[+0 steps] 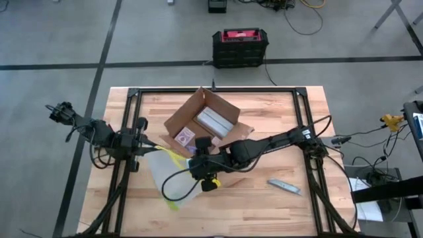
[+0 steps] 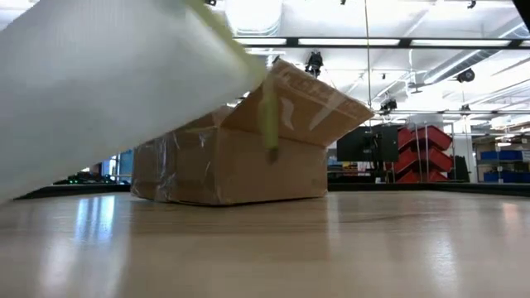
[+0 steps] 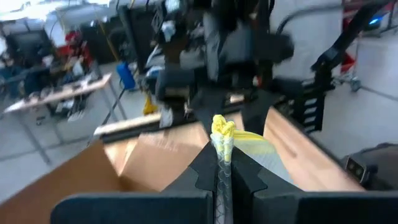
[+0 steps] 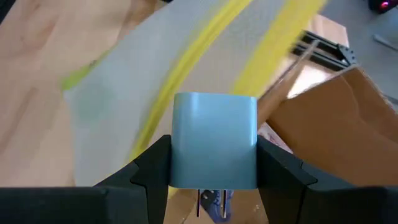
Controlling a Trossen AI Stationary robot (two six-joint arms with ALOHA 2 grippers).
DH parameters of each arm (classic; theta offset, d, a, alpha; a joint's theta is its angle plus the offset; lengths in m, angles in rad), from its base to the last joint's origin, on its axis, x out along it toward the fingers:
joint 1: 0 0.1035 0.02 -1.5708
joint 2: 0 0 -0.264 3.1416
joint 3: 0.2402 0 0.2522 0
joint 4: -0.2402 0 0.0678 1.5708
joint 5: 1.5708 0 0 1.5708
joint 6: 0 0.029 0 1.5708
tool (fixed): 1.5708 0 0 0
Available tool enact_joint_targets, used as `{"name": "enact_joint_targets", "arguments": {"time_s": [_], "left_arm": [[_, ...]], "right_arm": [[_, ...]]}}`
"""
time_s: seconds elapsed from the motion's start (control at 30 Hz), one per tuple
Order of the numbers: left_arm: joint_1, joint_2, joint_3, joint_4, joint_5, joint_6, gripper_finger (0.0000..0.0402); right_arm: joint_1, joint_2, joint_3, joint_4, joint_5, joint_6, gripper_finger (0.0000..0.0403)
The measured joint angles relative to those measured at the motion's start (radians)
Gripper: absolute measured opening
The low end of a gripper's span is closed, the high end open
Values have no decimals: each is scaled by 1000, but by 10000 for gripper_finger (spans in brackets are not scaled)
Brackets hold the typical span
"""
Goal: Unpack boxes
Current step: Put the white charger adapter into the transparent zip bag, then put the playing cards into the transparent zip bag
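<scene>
The carton (image 1: 206, 125) sits open mid-bench. Just beside it, the left hand (image 3: 222, 163) pinches the clear pouch (image 1: 170, 173) shut-fingered, while the right hand (image 4: 214, 163) clamps a pale blue plug block (image 4: 214, 140). If the pouch mouth sags, the block could miss and drop
</scene>
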Motion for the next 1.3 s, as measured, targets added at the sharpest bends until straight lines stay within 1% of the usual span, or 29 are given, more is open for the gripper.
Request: {"name": "enact_joint_targets", "arguments": {"time_s": [0.1, 0.23, 0.37, 0.67, 0.73, 0.87, 1.03, 1.17, 1.3], "left_arm": [[0, 11, 0, 0, -15, -6, 0], [0, 29, 0, -2, -90, -32, 0], [0, 44, 0, 13, -167, -38, 0], [2, 143, 0, 116, -165, -17, 0], [2, 162, 0, 152, -165, 4, 0], [1, 164, 0, 218, -164, 61, 0], [1, 122, 0, 213, -165, 84, 0], [0, 77, 0, 197, -163, 96, 0], [0, 15, 0, 173, -111, 109, 0]], "right_arm": [[10, 0, 0, 4, 1, -12, 169], [34, 0, 0, 7, 4, -55, 169], [52, 6, 1, 54, -11, -94, 169], [19, 91, 0, 217, -13, -191, 169], [11, 102, 0, 232, -10, -200, 181], [-6, 106, 0, 230, -9, -211, 228], [-8, 93, 0, 221, -8, -209, 272], [-1, 55, 0, 184, -7, -205, 288], [3, -16, 0, 129, 6, -170, 289]]}}
